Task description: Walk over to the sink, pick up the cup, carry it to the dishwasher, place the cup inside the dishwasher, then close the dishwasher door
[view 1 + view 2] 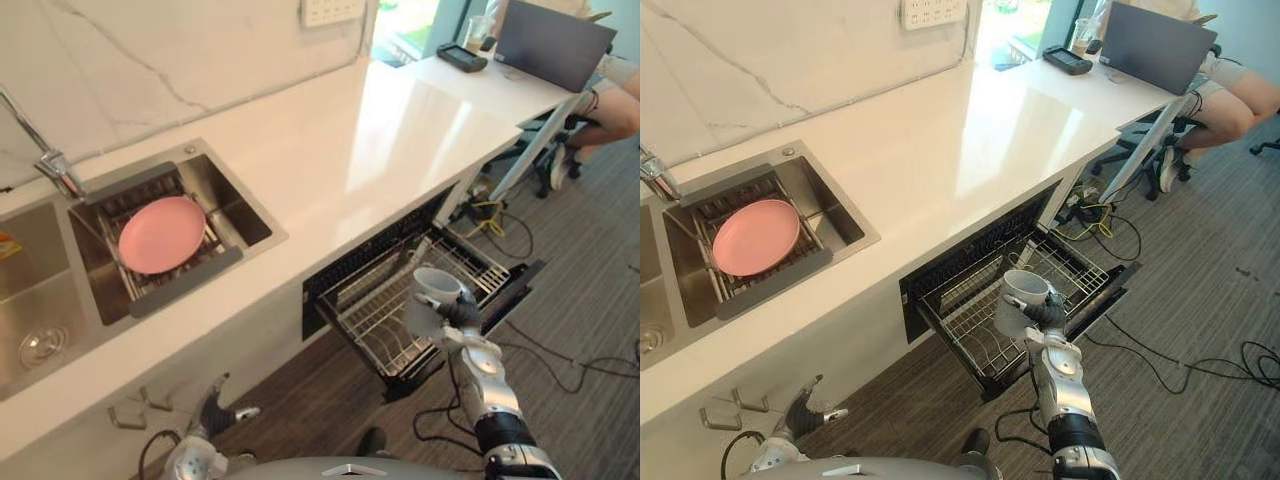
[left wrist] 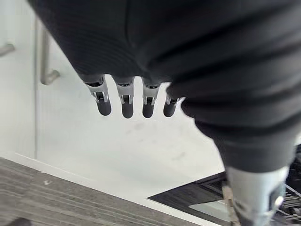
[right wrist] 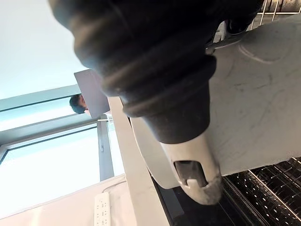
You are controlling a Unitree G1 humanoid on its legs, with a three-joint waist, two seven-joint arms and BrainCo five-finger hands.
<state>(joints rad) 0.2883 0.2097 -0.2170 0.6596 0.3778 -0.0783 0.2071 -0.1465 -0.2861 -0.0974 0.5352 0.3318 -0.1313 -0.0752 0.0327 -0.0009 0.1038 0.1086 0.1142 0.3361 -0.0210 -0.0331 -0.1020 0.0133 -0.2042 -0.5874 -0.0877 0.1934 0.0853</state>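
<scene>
Glossy white stone counter [image 1: 420, 120] over grey plank floor [image 1: 600, 300]. The right hand [image 1: 458, 318] curls round a white ceramic cup [image 1: 430, 292] above the open dishwasher's wire rack [image 1: 368, 312] — the left hand [image 1: 213, 410] hangs low, fingers relaxed.

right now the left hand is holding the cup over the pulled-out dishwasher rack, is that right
Not the left. The right hand holds the cup over the pulled-out dishwasher rack, as the left eye view shows. The left hand hangs low, open and holding nothing.

Right arm extended forward, right hand [image 1: 458, 318] curled round a white cup [image 1: 430, 292]; left hand [image 1: 212, 410] hangs low, near left, fingers relaxed.
</scene>
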